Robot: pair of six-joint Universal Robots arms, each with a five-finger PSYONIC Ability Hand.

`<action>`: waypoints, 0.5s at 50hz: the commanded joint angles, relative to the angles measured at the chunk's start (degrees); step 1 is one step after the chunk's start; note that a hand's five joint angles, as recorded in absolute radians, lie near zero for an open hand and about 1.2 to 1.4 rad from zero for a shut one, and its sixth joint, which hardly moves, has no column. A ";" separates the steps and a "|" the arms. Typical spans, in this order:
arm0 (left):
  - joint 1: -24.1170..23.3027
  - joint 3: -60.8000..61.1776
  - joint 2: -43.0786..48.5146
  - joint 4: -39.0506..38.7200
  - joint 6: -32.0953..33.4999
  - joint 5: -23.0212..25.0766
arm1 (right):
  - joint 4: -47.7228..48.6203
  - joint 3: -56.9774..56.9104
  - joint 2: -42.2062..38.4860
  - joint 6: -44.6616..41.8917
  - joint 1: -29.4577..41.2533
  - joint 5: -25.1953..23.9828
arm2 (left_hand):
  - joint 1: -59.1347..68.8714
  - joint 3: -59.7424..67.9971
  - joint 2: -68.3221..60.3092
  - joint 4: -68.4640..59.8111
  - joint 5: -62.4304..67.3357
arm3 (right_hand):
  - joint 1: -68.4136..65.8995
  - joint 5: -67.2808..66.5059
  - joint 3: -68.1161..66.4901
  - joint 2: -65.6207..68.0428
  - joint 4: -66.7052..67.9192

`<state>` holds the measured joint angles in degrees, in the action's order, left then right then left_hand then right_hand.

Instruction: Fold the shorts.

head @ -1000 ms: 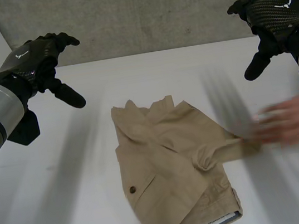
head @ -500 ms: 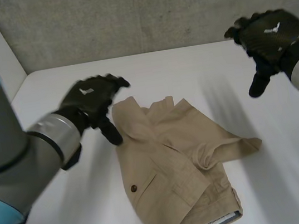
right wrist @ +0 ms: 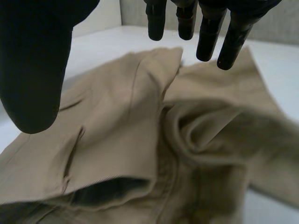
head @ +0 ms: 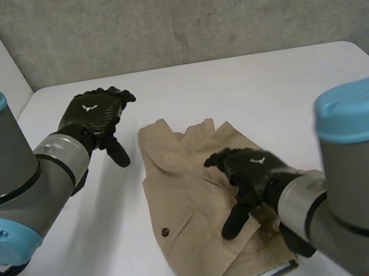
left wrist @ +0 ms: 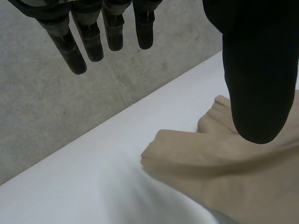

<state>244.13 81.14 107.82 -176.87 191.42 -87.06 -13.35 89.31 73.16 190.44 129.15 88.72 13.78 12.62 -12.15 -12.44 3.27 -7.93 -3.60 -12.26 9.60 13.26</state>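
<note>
Tan shorts (head: 194, 199) lie crumpled on the white table (head: 268, 91), waistband toward the near edge, legs pointing away. My left hand (head: 94, 117) hovers open just left of the far leg hems, its fingers (left wrist: 81, 42) straight over bare table beside the cloth's corner (left wrist: 187, 149). My right hand (head: 248, 170) hangs open over the middle of the shorts (right wrist: 140, 140), above the bunched fold (right wrist: 201, 135), fingers (right wrist: 210, 32) straight and holding nothing.
A grey concrete wall (head: 186, 13) runs behind the table's far edge. Bare white table (head: 83, 250) lies on both sides of the shorts. A dark button (head: 163, 233) shows on the shorts' pocket.
A person's hand left the shorts' right side a second ago. My right hand came down from the far right to over the shorts' middle. My left hand moved in beside the far hems.
</note>
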 commanded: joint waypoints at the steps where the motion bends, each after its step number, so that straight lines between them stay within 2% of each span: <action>1: 0.38 -0.11 0.20 -0.84 -0.08 0.14 | 1.74 -3.17 -7.23 0.02 3.03 7.69 | -1.21 -0.05 -0.42 -0.13 -0.70 | -16.90 -11.23 -12.58 15.23 11.58; 3: 0.47 -0.11 0.20 -1.37 0.09 0.14 | 2.71 -3.96 -8.20 -0.42 3.30 9.19 | -1.38 -0.22 -0.25 0.03 -0.87 | -30.67 -25.00 -26.34 29.00 25.35; 4: 0.55 -0.11 0.20 -1.63 0.10 0.14 | 3.67 -4.49 -8.64 -0.94 3.39 10.76 | -1.38 -0.22 -0.25 0.04 -0.87 | -52.06 -46.39 -47.74 50.39 46.74; 5: 0.82 -0.11 0.29 -2.07 0.18 0.14 | 4.12 -4.67 -8.47 -1.29 3.47 11.65 | -1.22 -0.05 -0.42 -0.13 -0.71 | -64.93 -59.26 -60.61 63.26 59.61; 6: 0.91 -0.11 0.29 -2.25 0.27 0.14 | 4.82 -4.67 -8.12 -1.64 3.56 12.35 | -1.21 -0.05 -0.42 -0.13 -0.70 | -72.00 -66.33 -67.67 70.32 66.67; 10: 1.17 -0.11 0.81 -3.30 0.53 0.66 | 9.04 -4.06 -4.26 -4.80 4.00 12.89 | -1.38 -0.22 -0.25 0.03 -0.87 | -72.07 -66.40 -67.74 70.40 66.74; 15: 1.26 -0.55 3.36 -7.17 1.59 0.93 | 9.66 -3.44 2.60 -12.88 4.27 10.25 | -1.55 -0.39 -0.09 0.20 -1.04 | -72.07 -66.40 -67.74 70.40 66.74; 19: 1.17 -1.51 6.69 -10.60 5.53 3.38 | 4.94 -2.82 5.68 -24.81 4.79 6.22 | -2.22 -1.06 0.59 0.88 -1.71 | -72.07 -66.40 -67.74 70.40 66.74; 25: 0.82 -2.57 11.97 -11.48 13.97 8.92 | -5.01 -2.30 7.00 -35.04 5.50 4.98 | -3.06 -1.90 1.43 1.72 -2.55 | -72.07 -66.40 -67.74 70.40 66.74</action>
<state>245.31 79.69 114.76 -187.21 197.81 -83.03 -8.37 86.48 78.71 166.39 133.93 95.68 13.78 12.62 -12.15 -12.43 3.27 -52.85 -55.89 -67.49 67.03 67.99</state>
